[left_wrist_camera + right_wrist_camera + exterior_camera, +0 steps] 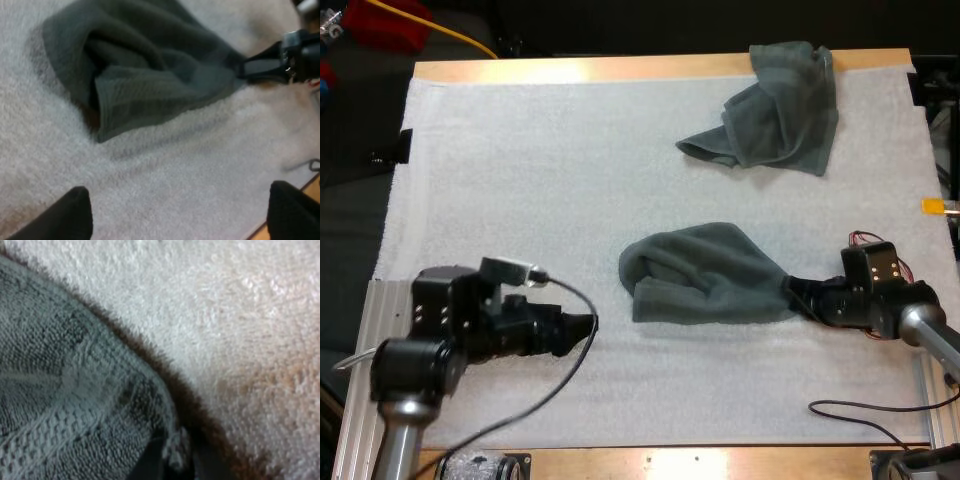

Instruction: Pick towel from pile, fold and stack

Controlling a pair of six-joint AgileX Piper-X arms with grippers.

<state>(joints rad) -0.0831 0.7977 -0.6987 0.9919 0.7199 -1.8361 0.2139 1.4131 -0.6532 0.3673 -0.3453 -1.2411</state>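
Dark grey-green terry, soft, limp and light, the towel [705, 275] lay mid-way across the white mat [520, 180], its right corner pinched in the right gripper [796, 293], while the left gripper [585, 328], fingers apart and empty, faced the bunched left edge, probably the best second hold.

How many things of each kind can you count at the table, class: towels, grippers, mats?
Towels: 2, the near towel and the far towel
Grippers: 2, the left gripper and the right gripper
White mat: 1
Total: 5
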